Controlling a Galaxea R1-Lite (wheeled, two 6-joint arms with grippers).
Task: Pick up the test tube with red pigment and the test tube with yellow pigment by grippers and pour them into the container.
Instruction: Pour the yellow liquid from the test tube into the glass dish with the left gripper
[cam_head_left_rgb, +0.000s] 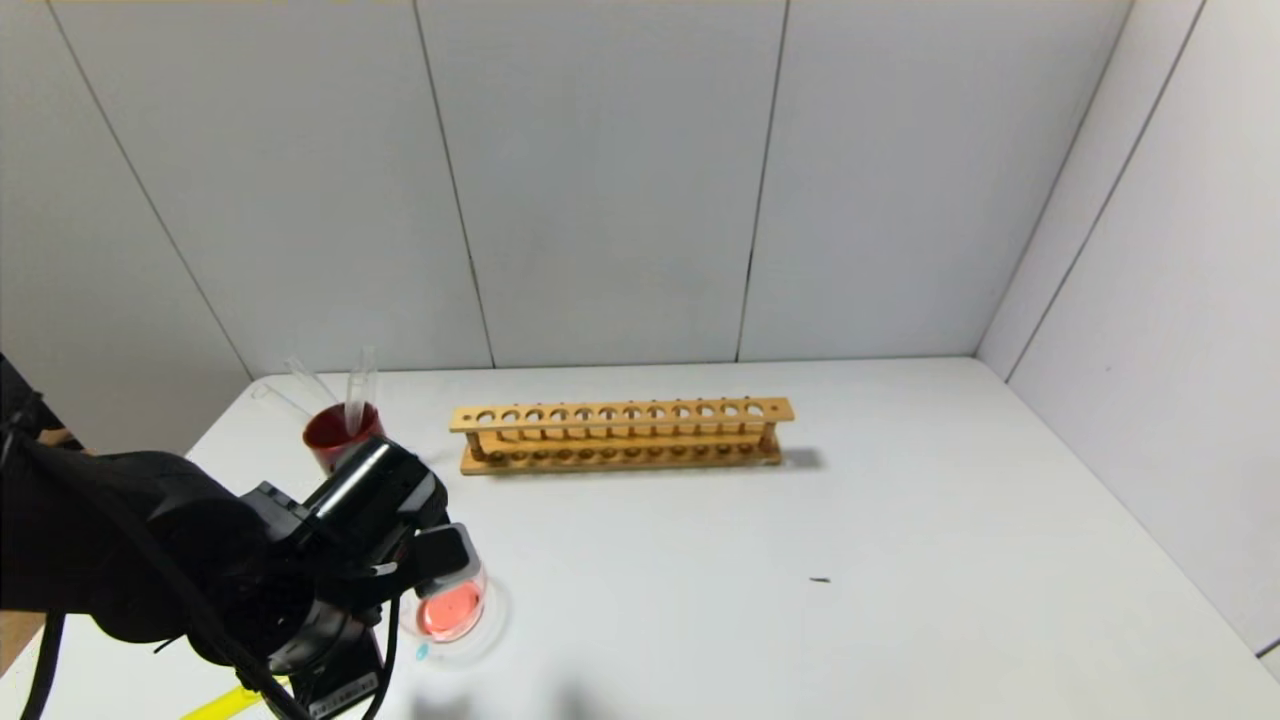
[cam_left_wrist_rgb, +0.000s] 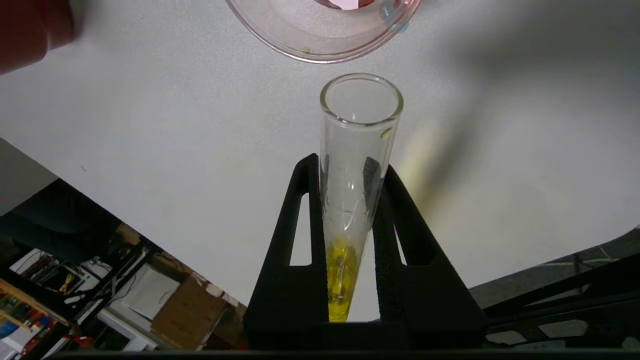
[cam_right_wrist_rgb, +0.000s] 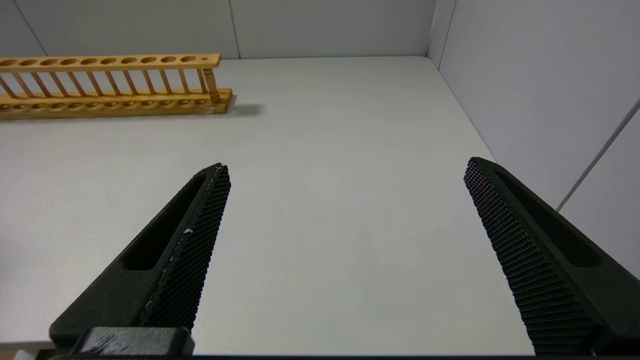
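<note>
Left gripper (cam_left_wrist_rgb: 350, 175) — we see its black fingers (cam_left_wrist_rgb: 300, 230) clamped on the test tube with yellow pigment (cam_left_wrist_rgb: 352, 165), the yellow liquid pooled at the closed end, the open mouth pointing toward the container (cam_left_wrist_rgb: 300, 47) but short of its rim. The container sits on the white table (cam_head_left_rgb: 800, 560), already holding reddish liquid. Our worry: tip now and the yellow lands on the table, not in the dish. Smooth glass may also slip between the pads. Dark red cup (cam_head_left_rgb: 335, 435) stands nearby with empty tubes. Right gripper (cam_right_wrist_rgb: 345, 210) idles wide apart, well off beside the wooden rack (cam_right_wrist_rgb: 110, 85).
</note>
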